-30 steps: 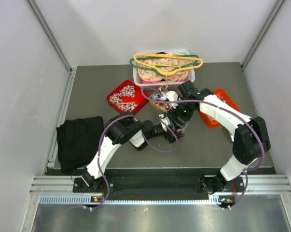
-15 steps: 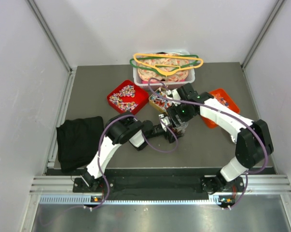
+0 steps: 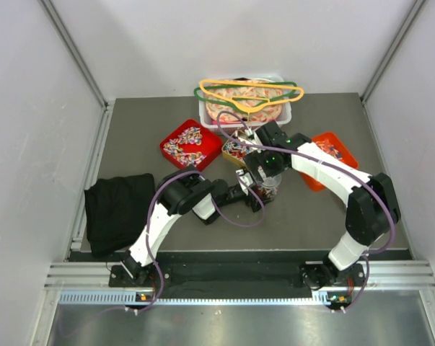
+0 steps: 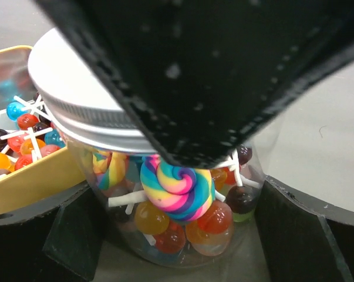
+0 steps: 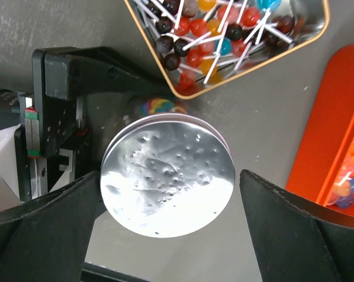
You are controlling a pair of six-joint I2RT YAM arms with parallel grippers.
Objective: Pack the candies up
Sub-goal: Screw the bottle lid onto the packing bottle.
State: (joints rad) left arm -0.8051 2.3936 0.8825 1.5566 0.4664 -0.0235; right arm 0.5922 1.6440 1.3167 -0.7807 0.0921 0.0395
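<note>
- Plainly, candies (image 4: 177, 191) fill a lidded jar (image 4: 115, 226) standing between the wide-set fingers of the low, level left gripper (image 4: 171, 241); whether they press it cannot be told.
- Above, the right gripper (image 5: 171, 185) points down at a slant, jaws spread clear of the lid (image 5: 165, 164).

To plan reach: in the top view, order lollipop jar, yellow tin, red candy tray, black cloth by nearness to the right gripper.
1. Lollipop jar: under right gripper.
2. Yellow tin: just beyond, leftward.
3. Red candy tray: back left.
4. Black cloth: far left.
</note>
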